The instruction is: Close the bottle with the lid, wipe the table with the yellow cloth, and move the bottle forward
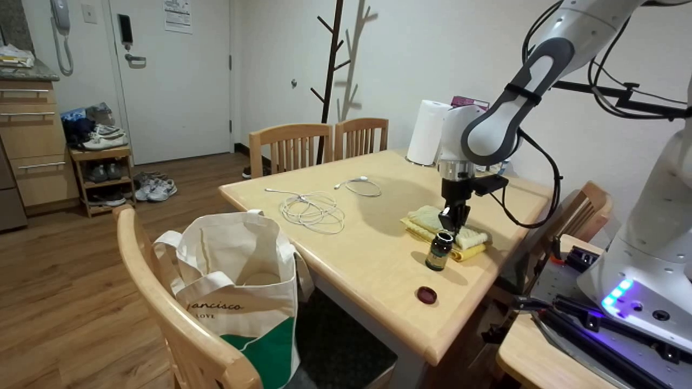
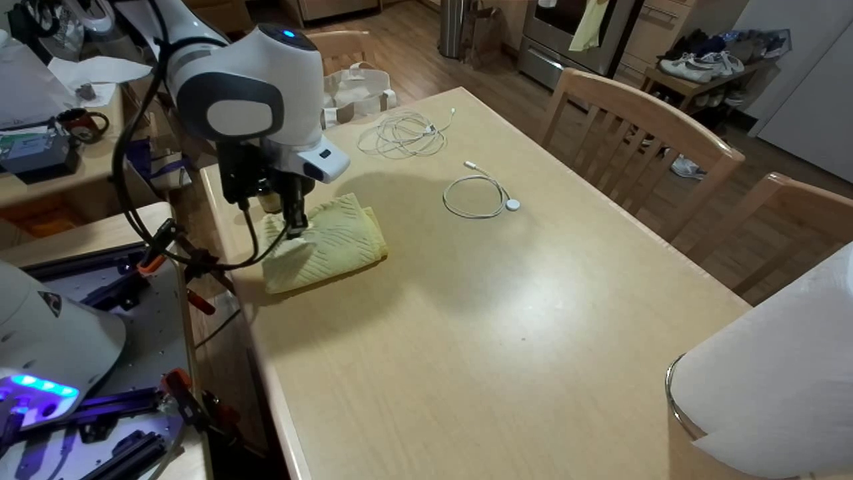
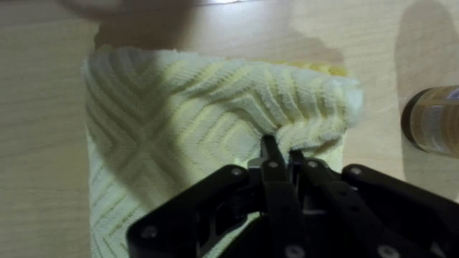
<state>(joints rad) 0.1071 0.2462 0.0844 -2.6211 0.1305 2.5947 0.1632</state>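
In the wrist view, the gripper (image 3: 282, 147) comes in from the bottom edge, right of the middle, its fingers drawn nearly together with the tips down on the cloth (image 3: 200, 132). A ridge of the cloth appears to be pinched between them, though the dim picture leaves the very tips hard to read. The cloth is pale yellow, folded in layers, and puckered around the fingers.

The bottle (image 1: 439, 251) stands upright, mouth open, right of centre and below the middle of an exterior view, just beside the cloth. The wrist view cuts it off at its right edge, with a strip of wood between it and the cloth. The lid (image 1: 426, 295) lies flat lower in that exterior frame, apart from the bottle, near the lower corner of the table (image 1: 373, 248).

Towards the middle of the frame, a long cable (image 1: 312, 212) lies in a loose coil, and a short cable (image 1: 362, 187) is looped near it. The roll (image 1: 427, 132) stands above right of centre, beside the arm (image 1: 508, 116), which reaches in from the upper right. At lower left, the bag (image 1: 238, 297) sits on a chair (image 1: 165, 308).
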